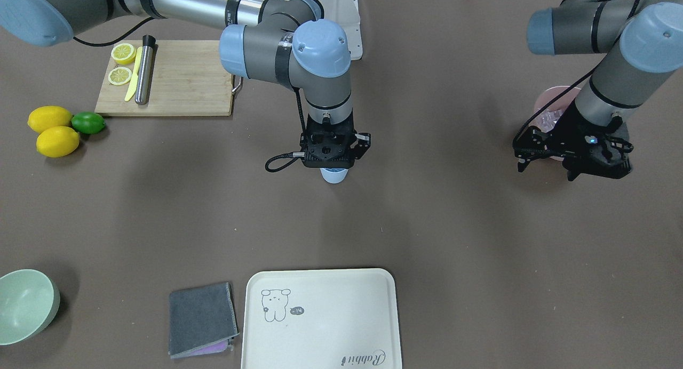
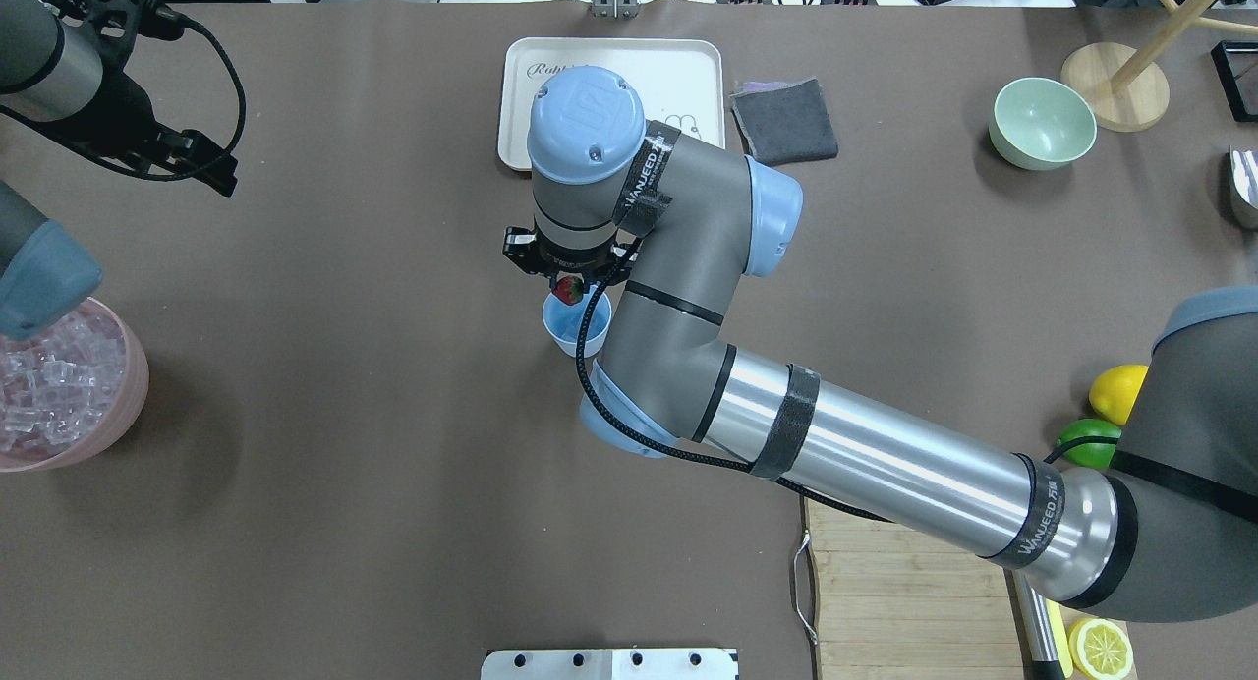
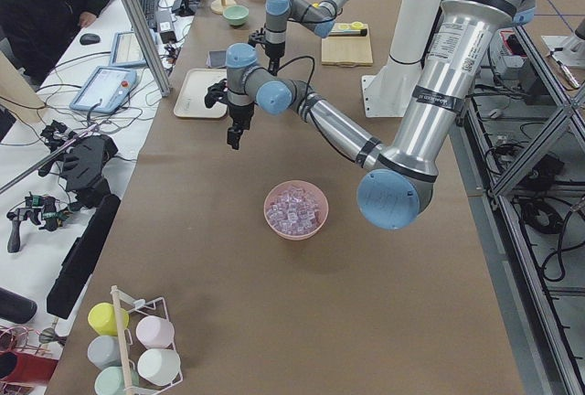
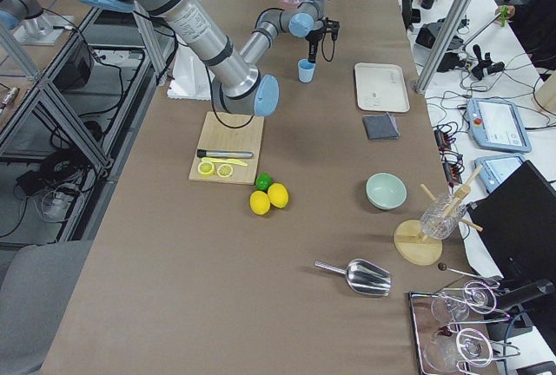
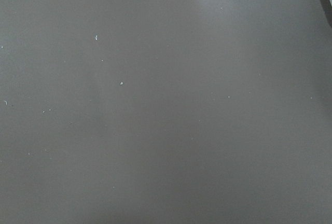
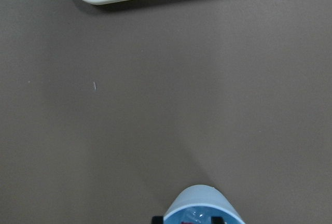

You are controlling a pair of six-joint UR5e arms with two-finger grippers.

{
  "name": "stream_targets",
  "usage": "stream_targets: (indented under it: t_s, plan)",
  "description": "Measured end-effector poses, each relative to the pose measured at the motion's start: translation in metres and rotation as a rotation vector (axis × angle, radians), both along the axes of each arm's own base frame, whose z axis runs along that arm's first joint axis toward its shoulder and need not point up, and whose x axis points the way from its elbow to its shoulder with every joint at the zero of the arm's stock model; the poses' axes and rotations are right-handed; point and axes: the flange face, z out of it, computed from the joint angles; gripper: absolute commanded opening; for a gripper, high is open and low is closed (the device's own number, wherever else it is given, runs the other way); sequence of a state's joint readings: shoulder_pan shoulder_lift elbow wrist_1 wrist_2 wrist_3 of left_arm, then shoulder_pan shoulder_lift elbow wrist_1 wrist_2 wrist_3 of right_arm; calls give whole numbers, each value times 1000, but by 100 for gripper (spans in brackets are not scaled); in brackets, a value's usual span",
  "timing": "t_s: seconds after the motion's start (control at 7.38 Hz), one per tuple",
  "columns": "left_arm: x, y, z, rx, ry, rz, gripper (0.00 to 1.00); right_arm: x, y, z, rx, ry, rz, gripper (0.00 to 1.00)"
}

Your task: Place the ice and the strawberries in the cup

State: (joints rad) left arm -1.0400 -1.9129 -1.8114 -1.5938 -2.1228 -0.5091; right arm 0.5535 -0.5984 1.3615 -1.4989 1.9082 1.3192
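right claw (image 2: 567,285) clamped on strawberry (image 2: 566,292), just above cup (image 2: 577,330) rim | left claw (image 3: 234,136): open, hangs near ice (image 2: 54,380) | risk: looks off-centre, could clip rim, bounce onto surface (image 2: 393,464)

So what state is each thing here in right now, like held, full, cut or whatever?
strawberry: held over the cup's mouth
right pincer: shut on the strawberry
left pincer: open
cup: upright, contents unclear
pink bowl: piled with ice
lemon halves: cut, lying on the board
mint bowl: empty
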Motion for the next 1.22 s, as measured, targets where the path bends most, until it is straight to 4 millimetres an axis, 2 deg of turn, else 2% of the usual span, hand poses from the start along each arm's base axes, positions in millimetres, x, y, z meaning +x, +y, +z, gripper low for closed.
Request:
stream_targets:
  t_s: [0.14, 0.27, 0.54, 0.68, 0.81, 0.95, 1.08, 1.22]
  plan:
    - [0, 0, -1, 0, 1, -1, 97, -1, 3, 3, -6, 2, -6, 56]
    - [0, 0, -1, -2, 2, -3, 97, -3, 5, 8, -11, 5, -10, 100]
    - [0, 1, -2, -4, 4, -7, 97, -2, 11, 10, -14, 5, -16, 100]
    - [-3, -1, -2, -4, 4, -10, 97, 10, 17, 6, -18, 5, -27, 100]
    - [-14, -4, 0, -5, 1, -20, 97, 40, 22, 1, -17, 14, -45, 100]
    - [-36, -11, 6, -3, -18, -26, 97, 91, 16, 8, 2, 30, -69, 100]
    - [-69, -20, 15, 5, -55, -12, 97, 161, 1, 38, 34, 43, -105, 100]
    - [-107, -27, 25, 9, -84, 10, 97, 240, -21, 87, 73, 54, -147, 100]
